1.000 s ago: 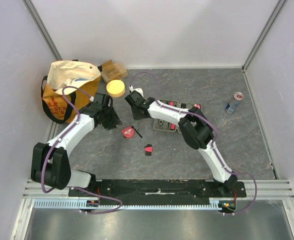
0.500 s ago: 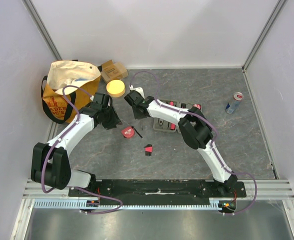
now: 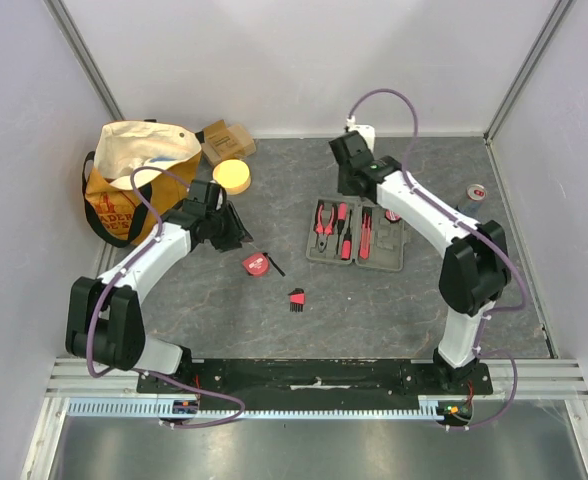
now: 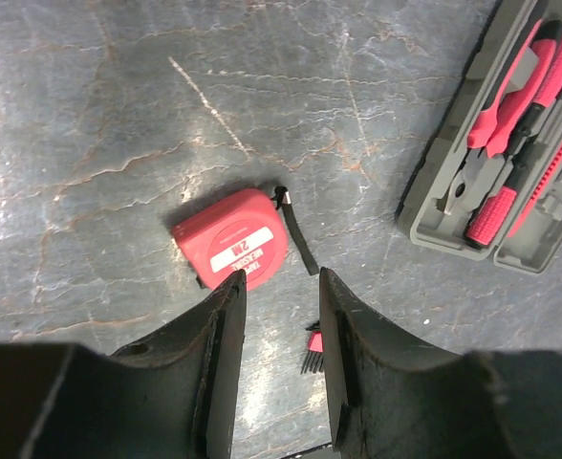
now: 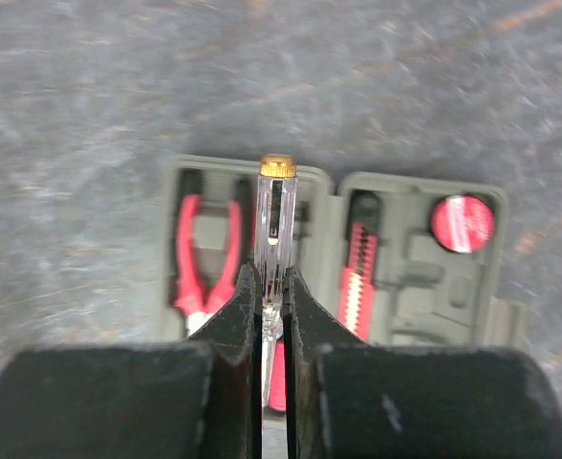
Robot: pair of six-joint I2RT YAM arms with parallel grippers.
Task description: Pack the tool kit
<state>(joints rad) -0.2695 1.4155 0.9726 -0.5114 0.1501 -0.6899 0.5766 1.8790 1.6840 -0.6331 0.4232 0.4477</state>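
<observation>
clear tester pen (image 5: 275, 206), pinched in right gripper (image 5: 272, 287)

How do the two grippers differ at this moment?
The left gripper is open and empty; the right gripper is shut on a clear screwdriver with a brass cap. The left gripper has the red tape measure just ahead of it; the right gripper hangs over the open tool case. Both have dark fingers.

Your white left arm (image 3: 154, 255) reaches forward and inward; left gripper (image 4: 279, 285) tilts down, jaws partly apart, empty. Your white right arm (image 3: 429, 210) stretches far forward; right gripper (image 5: 272, 279) jaws are pinched on a slim clear-plastic tester screwdriver with a brass cap (image 5: 275, 206).
</observation>
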